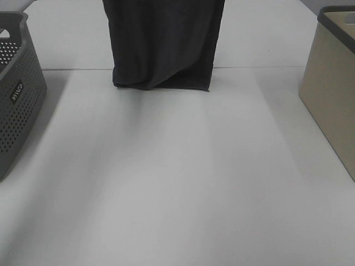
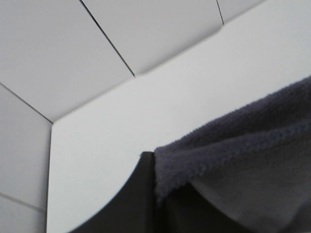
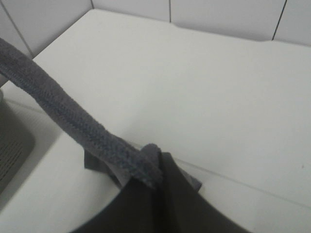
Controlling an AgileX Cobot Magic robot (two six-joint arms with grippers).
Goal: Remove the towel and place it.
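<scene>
Towel hem is gripped by both pincers, as far as the wrist views show. L pincer is clenched w/ the plush edge bunched right at its tip. R pincer is clenched on the rolled hem that runs up to it. Neither pincer shows in the high view. There you only get the cloth hanging from above the frame, its lower edge folded and touching the tabletop toward the far side, approx. midway between the grey perforated basket on the L and the beige bin on the R.

Watch-outs, my read:
- **Thin grip:** it looks like hem only, so a quick swing could pull the cloth out of one pincer & you'd have the towel dangling lopsided.
- **Dragging edge:** the bottom edge rests on the tabletop, so if you go sideways w/o lifting more it'll likely bunch or catch a container rim.

Can't tell which container you're aiming for.
</scene>
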